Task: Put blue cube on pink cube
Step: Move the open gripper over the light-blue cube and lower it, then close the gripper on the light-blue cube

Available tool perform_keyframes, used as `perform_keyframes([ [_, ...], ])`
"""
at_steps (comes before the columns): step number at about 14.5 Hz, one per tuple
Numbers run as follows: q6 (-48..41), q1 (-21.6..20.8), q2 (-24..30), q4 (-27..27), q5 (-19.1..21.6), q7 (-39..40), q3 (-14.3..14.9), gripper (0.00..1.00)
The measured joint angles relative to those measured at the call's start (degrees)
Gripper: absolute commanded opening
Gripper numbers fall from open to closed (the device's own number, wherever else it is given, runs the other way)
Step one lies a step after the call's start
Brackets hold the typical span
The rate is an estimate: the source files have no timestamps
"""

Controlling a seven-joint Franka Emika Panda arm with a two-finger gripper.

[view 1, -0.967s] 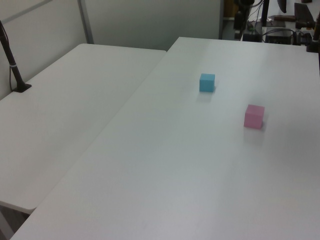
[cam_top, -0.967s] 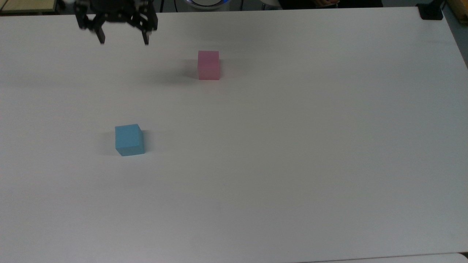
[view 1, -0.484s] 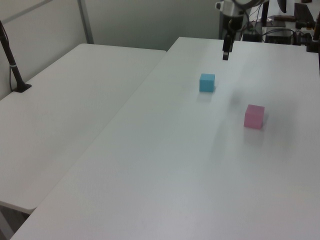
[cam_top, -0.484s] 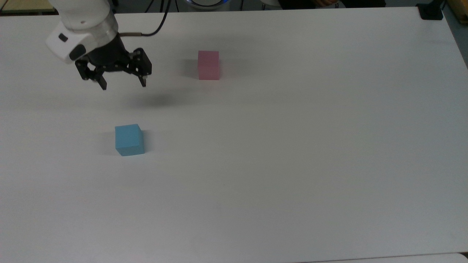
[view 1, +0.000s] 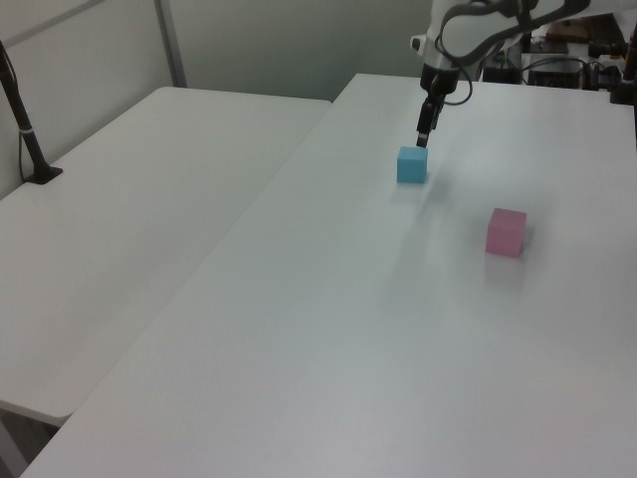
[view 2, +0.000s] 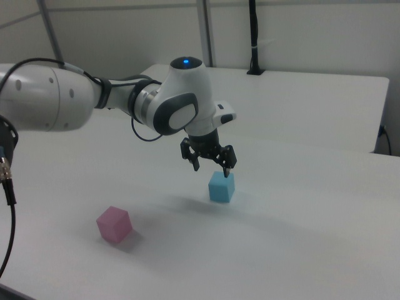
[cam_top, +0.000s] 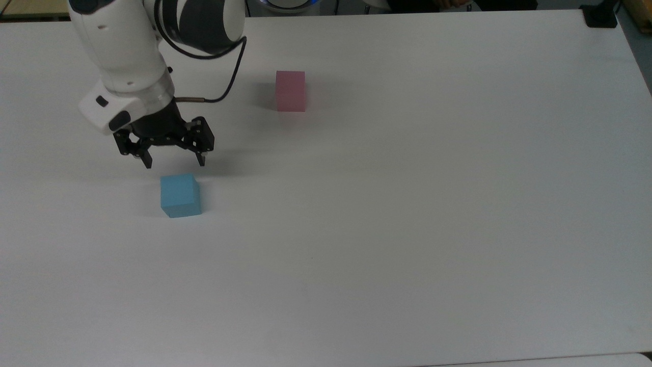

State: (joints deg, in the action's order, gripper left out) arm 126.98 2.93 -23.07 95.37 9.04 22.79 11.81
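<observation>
Plainly: blue cube [cam_top: 179, 195] matte, sky-blue (faces plain), apart from pink cube [cam_top: 291, 90]; tool [cam_top: 173, 162] spread above it.

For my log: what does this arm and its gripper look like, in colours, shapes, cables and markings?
The arm has glossy white rounded shells with dark grey joint sections and a small blue light on one joint. A thin black cable loops from the wrist. The gripper is black, with a linkage body and two slim pointed fingers.
</observation>
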Motion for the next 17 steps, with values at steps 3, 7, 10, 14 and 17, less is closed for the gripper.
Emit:
perform_keyframes([
  [3, 3.19, -0.06, -2.54, -0.13, 0.0, -0.96, -0.18, 1.0],
  [7, 4.66, -0.04, -3.87, -0.32, 0.0, -1.32, -0.18, 1.0],
  [10, 5.14, -0.03, -4.29, -0.5, -0.15, -1.32, -0.18, 0.88],
  [14, 6.72, -0.04, -5.49, -0.52, -0.26, -1.32, -0.18, 0.58],
  [17, 6.77, -0.05, -5.88, -0.7, -1.05, -1.32, -0.37, 0.53],
])
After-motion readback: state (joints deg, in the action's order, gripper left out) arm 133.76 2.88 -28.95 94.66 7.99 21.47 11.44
